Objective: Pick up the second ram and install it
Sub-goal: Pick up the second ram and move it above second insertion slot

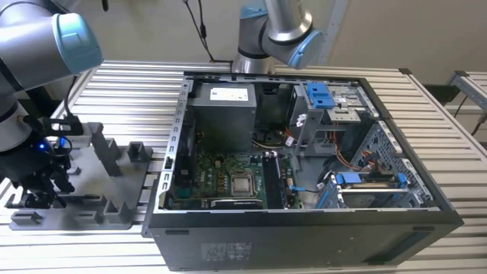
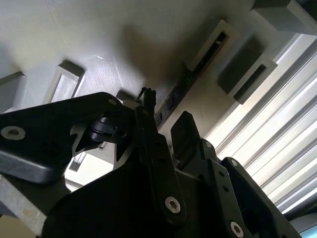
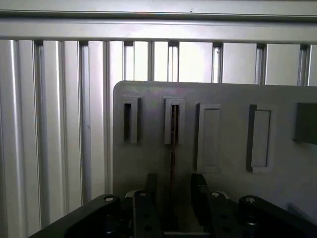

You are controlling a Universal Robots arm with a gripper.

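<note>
The gripper (image 3: 173, 201), fingers spread, straddles the second ram (image 3: 173, 158), which stands edge-on in the grey fixture (image 3: 223, 94) slot. Pickup appears not yet done; installation in the computer case (image 1: 304, 234) remains.

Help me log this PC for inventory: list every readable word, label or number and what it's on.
White label on the power supply: too small to read.
Pale print on the computer case outer panel: too blurred to read.
Grey fixture plate, first wrist view: no print.

robot lab | open computer case (image 1: 304, 242) | slatted aluminium bench (image 1: 137, 91) (robot arm (image 1: 278, 28))
</note>
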